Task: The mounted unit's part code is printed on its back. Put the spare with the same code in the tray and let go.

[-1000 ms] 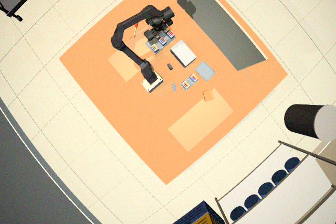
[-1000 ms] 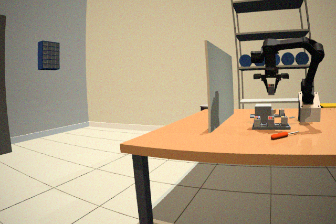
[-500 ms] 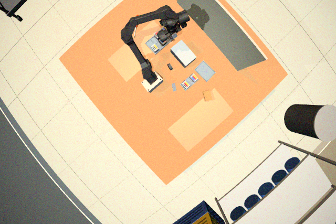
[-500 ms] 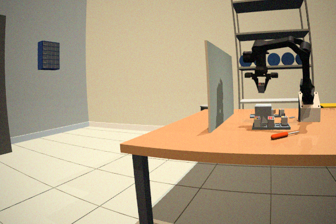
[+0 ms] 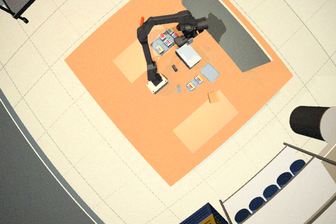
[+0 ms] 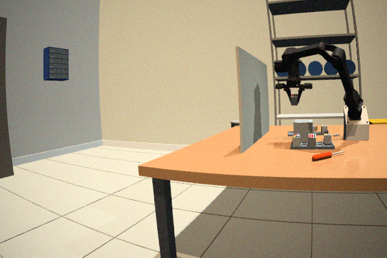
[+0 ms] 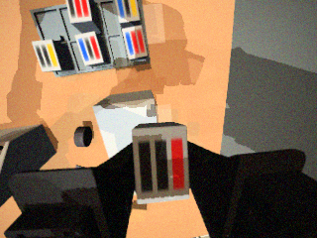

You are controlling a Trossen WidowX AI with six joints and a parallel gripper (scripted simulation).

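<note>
My gripper (image 5: 189, 41) (image 6: 294, 100) (image 7: 158, 143) is shut on a grey spare block with two black stripes and one red stripe on top (image 7: 160, 159). It holds the block high above the table, near the end of the large pale box (image 5: 188, 54) (image 6: 302, 130) (image 7: 116, 124). A grey rack (image 5: 155, 44) (image 6: 312, 147) (image 7: 51, 22) holds several striped spares. A smaller holder with two striped blocks (image 5: 190, 86) (image 5: 198, 79) stands past the box. The flat blue-grey tray (image 5: 209, 72) is empty. No printed back code is readable, and I cannot tell which unit is the mounted one.
A tall grey panel (image 5: 217, 21) (image 6: 253, 102) (image 7: 277, 99) stands beside the gripper. A red-handled screwdriver (image 5: 142, 21) (image 6: 321, 156) lies behind the rack. A small black object (image 5: 174, 67) (image 7: 83, 136), a small grey plate (image 5: 178, 88) and an orange-brown block (image 5: 212, 97) are on the table.
</note>
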